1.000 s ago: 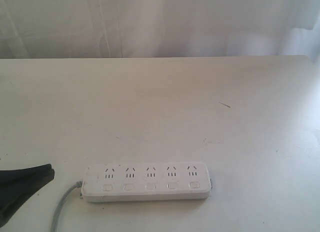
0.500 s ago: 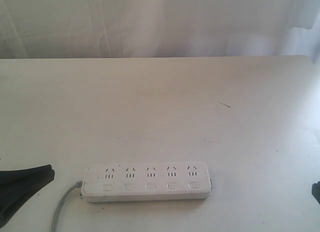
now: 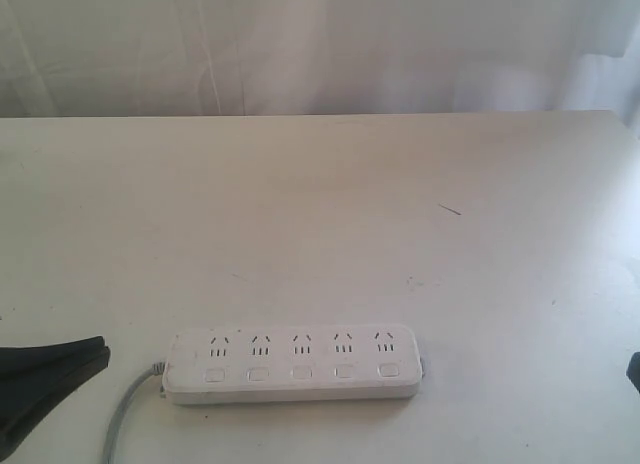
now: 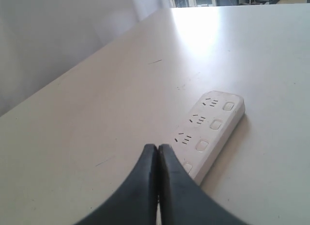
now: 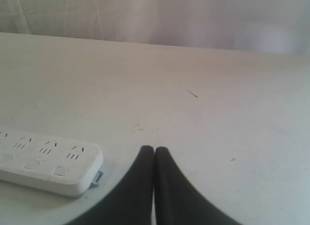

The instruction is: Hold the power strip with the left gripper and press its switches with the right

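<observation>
Well, start with the exterior view. You see the strip (image 3: 292,365) lying flat near the front edge of the table (image 3: 320,214), long side across the view, outlets up. Its five switches (image 3: 301,373) sit in a row along the near side. The grey cord (image 3: 125,414) leaves its left end and curves toward the front edge. The left claw (image 3: 98,351) comes in low at the lower left, its tip near that cord end but apart from it, with bare table between. Only a black sliver of the right claw (image 3: 635,372) shows at the right edge, well apart from the strip. A small dark mark (image 3: 450,209) lies farther back on the table, and a white curtain (image 3: 320,44) hangs behind.

Next, the left wrist view. Your left claw's fingers are pressed together and hold nothing. The strip lies just beyond the tips and a little to one side, untouched.

Last, the right wrist view. The right claw is also closed on nothing, with its fingers meeting at the tips. The strip's end lies near it and apart.
</observation>
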